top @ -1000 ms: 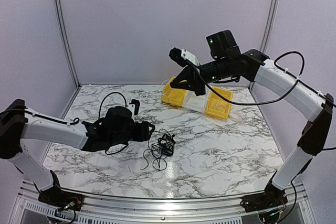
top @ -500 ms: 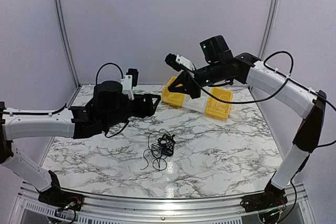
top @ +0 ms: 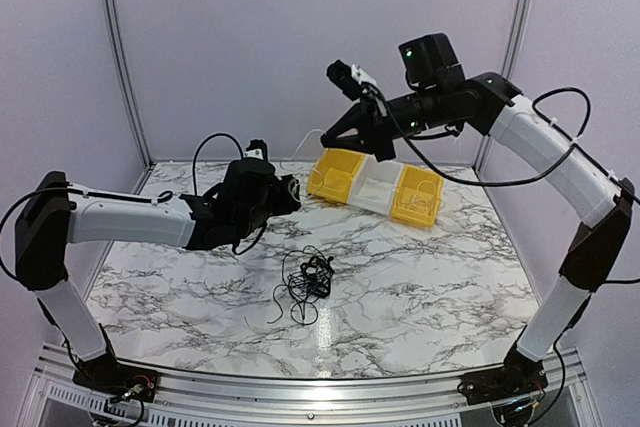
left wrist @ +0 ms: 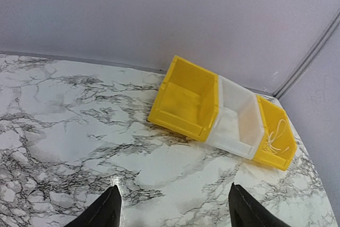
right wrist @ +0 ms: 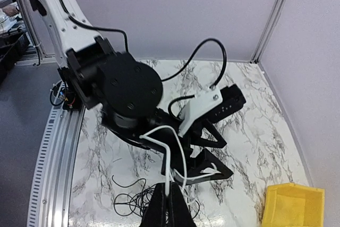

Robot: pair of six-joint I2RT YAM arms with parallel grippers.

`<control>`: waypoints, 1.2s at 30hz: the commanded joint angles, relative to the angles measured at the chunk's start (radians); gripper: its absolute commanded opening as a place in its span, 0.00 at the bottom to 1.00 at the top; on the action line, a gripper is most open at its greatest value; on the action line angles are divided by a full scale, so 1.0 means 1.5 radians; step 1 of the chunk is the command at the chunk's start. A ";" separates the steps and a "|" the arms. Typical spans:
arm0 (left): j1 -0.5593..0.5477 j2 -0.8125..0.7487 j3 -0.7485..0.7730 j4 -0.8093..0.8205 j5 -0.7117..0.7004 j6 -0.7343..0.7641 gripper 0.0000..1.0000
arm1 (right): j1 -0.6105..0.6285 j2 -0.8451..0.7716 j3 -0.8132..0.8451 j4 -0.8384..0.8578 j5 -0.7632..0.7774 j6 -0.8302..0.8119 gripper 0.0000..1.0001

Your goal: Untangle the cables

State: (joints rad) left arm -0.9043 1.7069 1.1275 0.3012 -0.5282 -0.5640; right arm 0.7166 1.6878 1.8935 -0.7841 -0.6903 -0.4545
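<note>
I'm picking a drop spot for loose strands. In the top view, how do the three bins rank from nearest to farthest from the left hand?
1. left yellow bin, nearest end of the row, just right of the left hand.
2. white bin, middle of the row.
3. right yellow bin, far right end.

Bare marble table (top: pixel 430 282) right of cables (top: pixel 308 282); left arm (top: pixel 130 219) hangs behind-left of tangle; bins (top: pixel 330 187) line far edge

Left arm extended forward and low, left hand (left wrist: pixel 174 187) with fingers spread wide; right arm arched high, right hand (right wrist: pixel 166 207) with fingers pressed together, pointing only slightly downward.
</note>
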 commanded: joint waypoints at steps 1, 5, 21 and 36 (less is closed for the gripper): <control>0.027 0.011 -0.011 -0.016 -0.034 -0.068 0.72 | -0.019 -0.031 0.128 -0.090 -0.057 0.029 0.00; 0.040 0.010 -0.047 -0.019 -0.014 -0.078 0.71 | -0.075 -0.030 0.157 -0.085 -0.081 0.074 0.00; -0.001 -0.079 -0.006 0.018 0.153 0.110 0.98 | -0.182 -0.002 0.061 -0.035 0.029 0.095 0.00; -0.006 0.041 0.231 0.011 0.242 0.104 0.96 | -0.167 0.015 0.032 -0.011 -0.053 0.152 0.00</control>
State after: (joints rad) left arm -0.9134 1.6978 1.4170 0.3187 -0.1967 -0.4217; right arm 0.4515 1.7275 1.9438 -0.8391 -0.7090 -0.2619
